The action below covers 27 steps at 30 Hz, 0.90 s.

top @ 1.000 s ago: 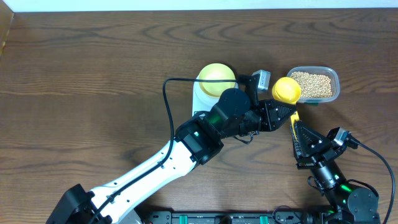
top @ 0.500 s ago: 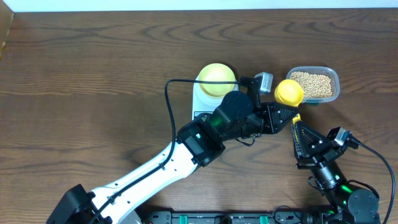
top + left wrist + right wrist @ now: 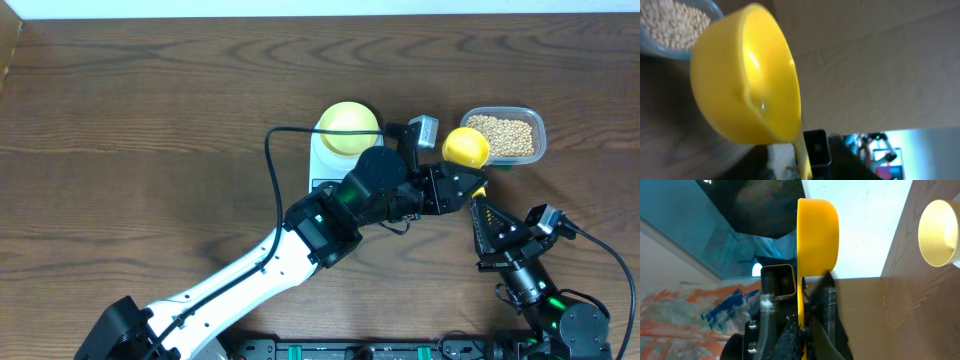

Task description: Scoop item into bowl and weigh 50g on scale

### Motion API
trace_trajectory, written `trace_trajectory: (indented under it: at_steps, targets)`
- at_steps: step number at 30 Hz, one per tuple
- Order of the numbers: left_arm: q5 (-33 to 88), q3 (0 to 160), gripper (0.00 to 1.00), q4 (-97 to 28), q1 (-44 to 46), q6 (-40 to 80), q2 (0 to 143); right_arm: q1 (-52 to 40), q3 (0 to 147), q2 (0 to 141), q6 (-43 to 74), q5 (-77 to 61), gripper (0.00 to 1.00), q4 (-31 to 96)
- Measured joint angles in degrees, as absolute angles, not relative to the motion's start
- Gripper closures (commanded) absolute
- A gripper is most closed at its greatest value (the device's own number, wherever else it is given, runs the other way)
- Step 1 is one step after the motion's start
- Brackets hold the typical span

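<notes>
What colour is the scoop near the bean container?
The scoop is bright yellow, seen best in the left wrist view.

Overhead faces straight down on the table; 2 close wrist views share the scoop; right wrist catches the bowl.

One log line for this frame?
scoop: empty, held beside bean container | right tool: shut on scoop handle | bowl: empty, on scale

Scale: display edge at 6 o'clock covered by arm, no digits legible.
Scoop: plain yellow, no lettering legible.
Container, at 3 o'clock from scoop: no label legible.
Elsewhere: nothing readable.
</notes>
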State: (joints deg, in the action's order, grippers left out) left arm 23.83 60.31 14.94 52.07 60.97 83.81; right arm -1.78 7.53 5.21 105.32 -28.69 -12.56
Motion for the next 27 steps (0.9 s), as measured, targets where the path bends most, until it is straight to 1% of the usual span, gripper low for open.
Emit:
trace_trajectory:
  at_steps: [2, 3, 6, 9, 13, 15, 17, 22, 27]
  targets:
    - [23.8, 60.3, 0.35, 14.9, 52.1, 61.2, 83.8, -1.8, 7.5, 5.2, 104.1, -28.5, 0.98, -11.6]
    - [23.8, 60.3, 0.32, 14.8, 52.1, 61.1, 83.8, -1.8, 7.5, 5.2, 103.4, -28.4, 0.98, -10.9]
    - [23.8, 60.3, 0.28, 13.6, 52.1, 60.3, 83.8, -1.8, 7.5, 5.2, 100.8, -27.7, 0.99, -8.6]
    - [23.8, 60.3, 0.21, 12.3, 52.1, 57.5, 83.8, -1.8, 7.5, 5.2, 97.9, -26.7, 0.98, -7.4]
    - [23.8, 60.3, 0.18, 9.5, 51.3, 53.2, 83.8, -1.7, 8.5, 5.6, 92.7, -25.4, 0.98, -3.3]
    - [23.8, 60.3, 0.15, 6.6, 50.2, 50.6, 83.7, -1.3, 11.4, 7.1, 88.8, -24.4, 0.98, 3.4]
    - [23.8, 60.3, 0.14, 3.5, 48.4, 47.9, 83.4, -1.0, 14.0, 8.8, 85.6, -23.7, 0.98, 7.6]
    - [23.8, 60.2, 0.14, -7.4, 41.9, 40.0, 80.8, -0.5, 26.2, 18.2, 72.9, -22.0, 0.98, 20.0]
    - [23.7, 60.1, 0.14, -16.4, 34.2, 33.5, 77.6, -0.5, 40.0, 31.1, 59.5, -21.7, 0.98, 33.2]
